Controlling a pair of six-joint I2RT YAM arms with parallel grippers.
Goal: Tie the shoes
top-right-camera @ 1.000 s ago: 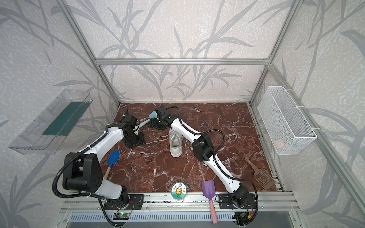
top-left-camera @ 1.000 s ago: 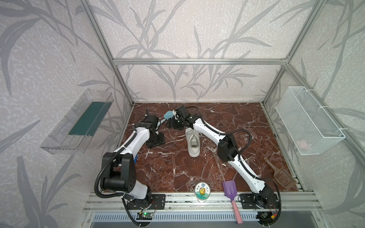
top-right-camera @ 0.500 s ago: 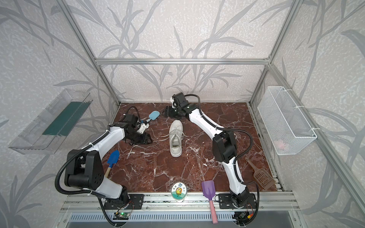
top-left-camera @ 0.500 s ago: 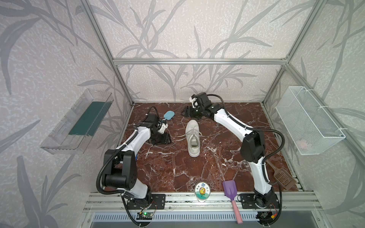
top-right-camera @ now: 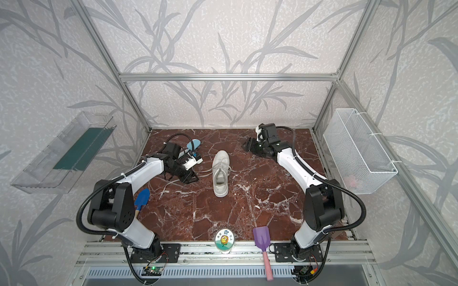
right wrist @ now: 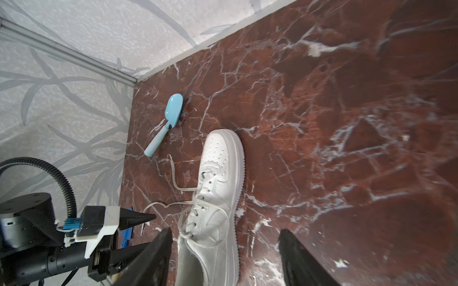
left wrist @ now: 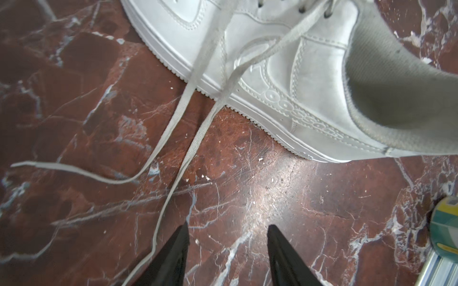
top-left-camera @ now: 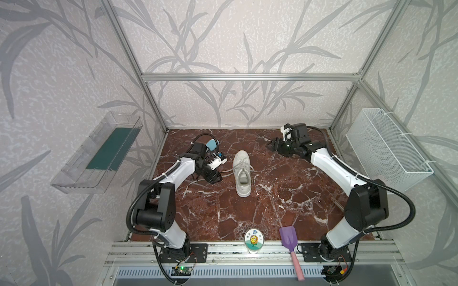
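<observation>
A white low-top sneaker (top-left-camera: 242, 173) stands upright near the middle of a red-brown marble bench (top-left-camera: 272, 203), its toe toward the back wall and its heel toward the front edge. Its flat white laces (top-left-camera: 226, 170) are untied. Both loose ends spill off the shoe's left side and trail across the bench.

The left fingers (top-left-camera: 213, 177) sit low over the bench just to the left of the sneaker, pointing toward it. In the left wrist view these fingers (left wrist: 173, 257) are apart, with only bare marble in the gap. The sneaker's side (left wrist: 285, 74) lies ahead of the tips without touching them. One lace (left wrist: 188, 138) runs from the shoe past the outer side of one finger. The other end curls away on the bench.

The right fingers (top-left-camera: 273, 146) are at the back right of the bench, well apart from the sneaker. In the right wrist view they (right wrist: 153, 257) are spread wide and hold nothing, and the sneaker (right wrist: 218, 198) shows between and beyond them.

A light blue scoop (right wrist: 171, 116) lies near the back left corner. A purple shovel (top-left-camera: 287, 239) and a round tin (top-left-camera: 253, 241) rest at the front edge.
</observation>
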